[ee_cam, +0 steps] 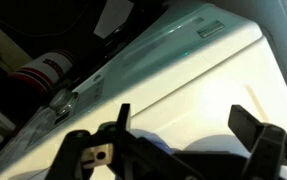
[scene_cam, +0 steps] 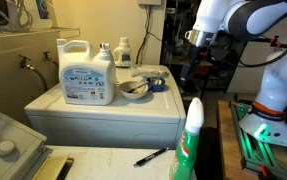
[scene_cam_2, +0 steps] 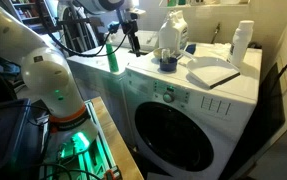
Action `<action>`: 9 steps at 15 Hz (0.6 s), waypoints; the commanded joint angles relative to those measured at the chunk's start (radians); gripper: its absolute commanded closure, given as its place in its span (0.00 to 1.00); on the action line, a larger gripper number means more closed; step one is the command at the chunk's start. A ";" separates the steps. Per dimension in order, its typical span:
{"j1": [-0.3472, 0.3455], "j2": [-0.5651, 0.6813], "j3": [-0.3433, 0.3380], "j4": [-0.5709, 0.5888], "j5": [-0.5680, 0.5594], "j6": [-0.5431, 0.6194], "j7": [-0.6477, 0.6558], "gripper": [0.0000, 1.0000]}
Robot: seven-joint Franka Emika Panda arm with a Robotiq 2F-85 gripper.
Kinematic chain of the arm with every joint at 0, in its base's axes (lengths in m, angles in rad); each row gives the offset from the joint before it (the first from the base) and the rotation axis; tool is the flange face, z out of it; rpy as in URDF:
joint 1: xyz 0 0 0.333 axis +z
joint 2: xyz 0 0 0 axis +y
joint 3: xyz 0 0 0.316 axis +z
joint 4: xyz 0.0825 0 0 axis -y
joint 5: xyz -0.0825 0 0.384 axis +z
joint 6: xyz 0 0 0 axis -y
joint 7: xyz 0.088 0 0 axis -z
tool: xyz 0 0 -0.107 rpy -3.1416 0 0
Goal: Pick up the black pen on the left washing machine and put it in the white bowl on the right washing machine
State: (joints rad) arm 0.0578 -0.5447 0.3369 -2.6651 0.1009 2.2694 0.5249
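The black pen (scene_cam: 150, 156) lies on the cream-beige top of the left washing machine (scene_cam: 103, 165), near the bottom of an exterior view. The white bowl (scene_cam: 133, 88) sits on the white right washing machine (scene_cam: 103, 125), between a big detergent jug and a small blue container. My gripper (scene_cam: 195, 42) hangs in the air above the white machine, near its front edge, away from the pen. It also shows in an exterior view (scene_cam_2: 133, 40). In the wrist view the gripper (ee_cam: 183, 125) is open and empty over a white surface. I cannot make out the pen or the bowl there.
A large white detergent jug (scene_cam: 86, 72) and smaller bottles stand on the white machine, with a blue round container (scene_cam: 157, 84) (scene_cam_2: 168, 63). A white-capped green bottle (scene_cam: 190, 140) stands close to the pen. A grey panel with a knob (scene_cam: 3, 140) is beside the beige top. A flat white object lies on a front-loader.
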 commanded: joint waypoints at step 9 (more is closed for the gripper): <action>0.011 0.095 -0.021 0.074 0.055 0.013 0.061 0.00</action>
State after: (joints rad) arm 0.0598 -0.5360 0.3301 -2.6546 0.1157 2.2694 0.5308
